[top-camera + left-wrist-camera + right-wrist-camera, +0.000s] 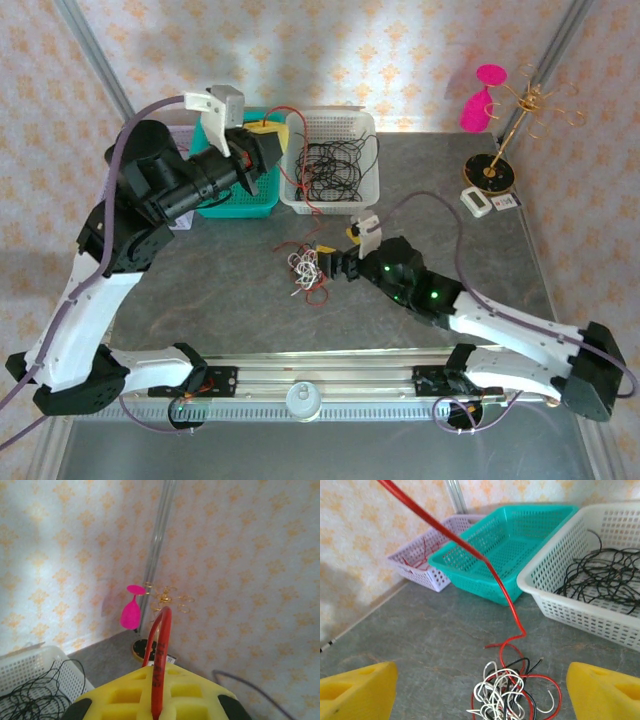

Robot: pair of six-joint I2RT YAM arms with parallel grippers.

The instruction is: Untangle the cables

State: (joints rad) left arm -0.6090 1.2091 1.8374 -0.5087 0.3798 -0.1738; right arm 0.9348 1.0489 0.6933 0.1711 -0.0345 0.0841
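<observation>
Likely snag: left tool (157, 697) clamped on red cable (470, 545) high left of the white basket (330, 205), right tool (480, 692) apart by the clump (308, 268) on table (220, 300) just in front of basket, so a pull w/o pinning may drag/tighten the knot.

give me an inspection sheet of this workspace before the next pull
surface: grey table
job's things: red, white and black clump on the table; red cable rising from it
clutter: pink glass, gold stand, far right
grippers: left tool shut on red cable; right tool open near clump
cables: black cables in white basket; teal basket beside it
surroundings: patterned walls
</observation>
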